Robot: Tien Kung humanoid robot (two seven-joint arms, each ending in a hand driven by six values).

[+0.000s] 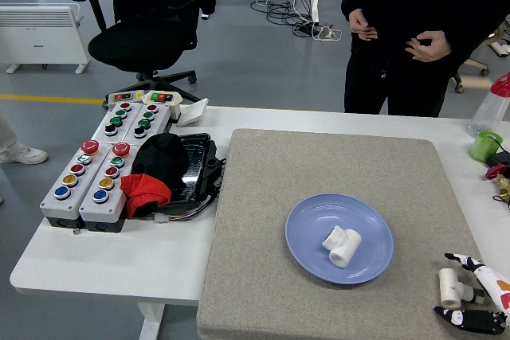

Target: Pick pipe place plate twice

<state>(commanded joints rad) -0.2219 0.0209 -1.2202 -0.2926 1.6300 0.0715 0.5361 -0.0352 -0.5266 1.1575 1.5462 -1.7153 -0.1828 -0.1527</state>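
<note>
A blue plate (307, 228) lies on the grey mat (319, 165) with one white pipe tee (341, 245) resting in it. A second white pipe fitting (449, 287) stands on the mat at the lower right, clear of the plate. My right hand (444, 283) comes in from the bottom right corner. Its fingers (464, 261) reach past the far side of this fitting and its thumb (470, 320) lies on the near side. The fingers are spread and not closed on the fitting. The left arm is out of view.
Button boxes (100, 169) and a black tray with black and red cloth (159, 173) fill the table's left. A green cup (485, 146) and a bottle (492, 101) stand at the far right. A person (414, 29) stands behind the table, hands held together at the waist.
</note>
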